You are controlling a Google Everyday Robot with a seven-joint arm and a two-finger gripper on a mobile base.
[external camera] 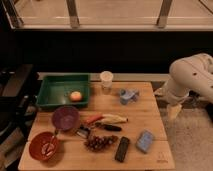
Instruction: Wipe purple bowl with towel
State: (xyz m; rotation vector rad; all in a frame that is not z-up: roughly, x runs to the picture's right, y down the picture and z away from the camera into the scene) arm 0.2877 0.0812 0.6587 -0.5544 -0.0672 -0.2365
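Observation:
The purple bowl [65,118] sits on the left part of the wooden table [150,115], just in front of the green tray. The towel [128,95], a small crumpled blue-grey rag, lies at the back right of the table beside the white cup. My white arm [192,75] reaches in from the right, beyond the table's edge. Its gripper [173,111] hangs down off the table's right side, open and holding nothing. It is well right of the towel and far from the bowl.
A green tray [50,95] holds an orange fruit [75,96]. A red-orange bowl [44,146] stands at the front left. A white cup [106,79], grapes [100,142], a carrot [93,119], a black device [121,149] and a blue block [145,141] also lie on the table.

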